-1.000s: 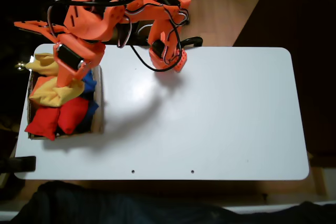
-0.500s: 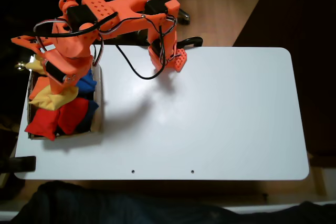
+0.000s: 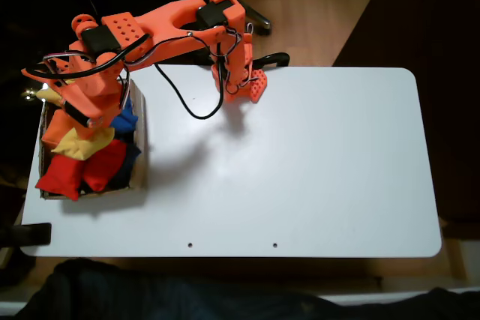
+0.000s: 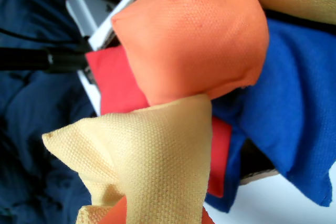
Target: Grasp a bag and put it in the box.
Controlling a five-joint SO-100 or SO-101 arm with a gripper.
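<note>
The golden-yellow bag [image 3: 84, 144] lies across the red bags inside the brown cardboard box [image 3: 142, 157] at the table's left edge in the fixed view. My orange gripper [image 3: 88, 126] points down into the box right over the bag's upper edge. In the wrist view the bag [image 4: 152, 161] sits close to the lens, creased and pinched at the bottom of the frame, where orange finger parts show on either side of it at my gripper [image 4: 157, 217]. The gripper looks shut on the bag.
The box also holds red bags [image 3: 67, 174], a blue bag [image 3: 126, 121], an orange bag [image 3: 52, 131] and a pale yellow one [image 3: 46, 95]. The white table [image 3: 300, 170] stretches right of the box. The arm's base [image 3: 240, 80] stands at the far edge.
The arm has come lower over the box, and the gripper head now covers the box's upper part. The yellow bag has shifted only slightly downward in the box.
</note>
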